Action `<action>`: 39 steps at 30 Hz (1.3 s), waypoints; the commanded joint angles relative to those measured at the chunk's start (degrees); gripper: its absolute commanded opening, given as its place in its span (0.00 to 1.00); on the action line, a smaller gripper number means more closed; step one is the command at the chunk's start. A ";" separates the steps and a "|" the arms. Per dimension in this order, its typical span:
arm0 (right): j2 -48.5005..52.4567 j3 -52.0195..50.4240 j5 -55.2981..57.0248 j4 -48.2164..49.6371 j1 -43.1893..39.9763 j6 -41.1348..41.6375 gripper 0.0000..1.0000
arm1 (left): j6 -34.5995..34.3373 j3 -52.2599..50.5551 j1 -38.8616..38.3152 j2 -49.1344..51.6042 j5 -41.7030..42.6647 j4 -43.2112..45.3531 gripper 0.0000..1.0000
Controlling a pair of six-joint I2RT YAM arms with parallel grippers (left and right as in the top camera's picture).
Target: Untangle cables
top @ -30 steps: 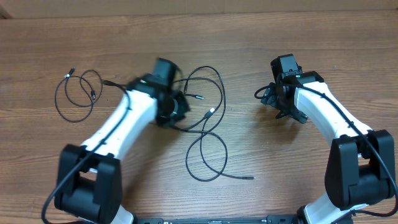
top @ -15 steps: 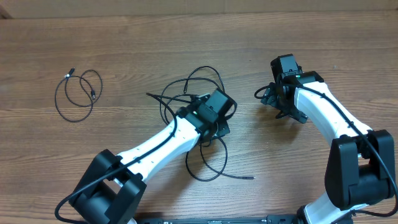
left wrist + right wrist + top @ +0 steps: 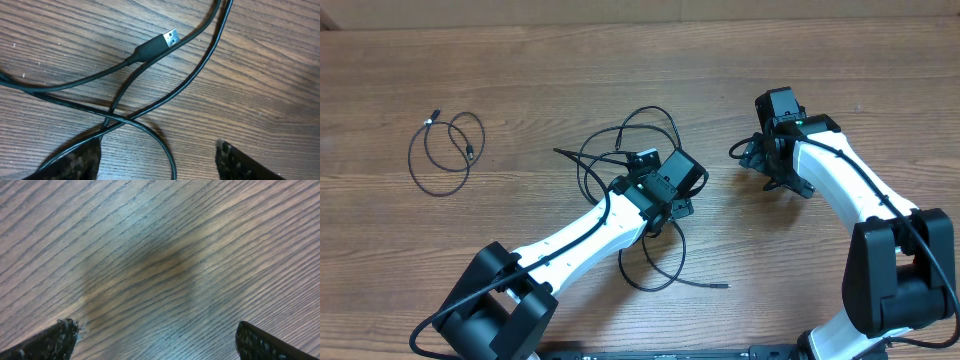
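A tangle of thin black cables (image 3: pixel 620 150) lies in loops at the table's centre, with a lower loop (image 3: pixel 655 250) and a free end (image 3: pixel 722 286) trailing right. My left gripper (image 3: pixel 665 203) hovers over this tangle. In the left wrist view it (image 3: pixel 157 162) is open, a cable strand (image 3: pixel 167 152) running along the wood between the fingers (image 3: pixel 75 160) and ungripped; a silver-tipped USB plug (image 3: pixel 169 38) lies ahead. A separate small cable coil (image 3: pixel 445 150) sits far left. My right gripper (image 3: pixel 765 165) (image 3: pixel 157 342) is open over bare wood.
The wooden table (image 3: pixel 840 60) runs to its far edge at the top of the overhead view. Both white arms reach in from the near edge, the left one slanting across the lower middle.
My left arm swung right from the table's left-centre to over the tangle. Its jaws have opened. The right arm has not moved.
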 commanded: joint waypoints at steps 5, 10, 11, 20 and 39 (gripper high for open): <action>-0.85 0.83 0.98 0.07 0.00 -0.24 1.00 | -0.15 -0.22 -0.11 0.76 1.14 2.69 0.51; -0.85 0.83 0.98 0.07 0.00 -0.24 1.00 | -1.14 -0.22 -0.11 5.18 0.79 4.98 0.49; -0.85 0.83 0.98 0.07 0.00 -0.24 1.00 | -2.23 -0.22 -0.11 7.13 1.20 5.53 0.47; -0.85 0.83 0.98 0.07 0.00 -0.24 1.00 | -3.56 -0.17 0.37 12.31 7.45 7.76 0.39; -0.85 0.83 0.98 0.07 0.00 -0.24 1.00 | -1.44 1.42 4.35 3.37 16.11 3.69 0.04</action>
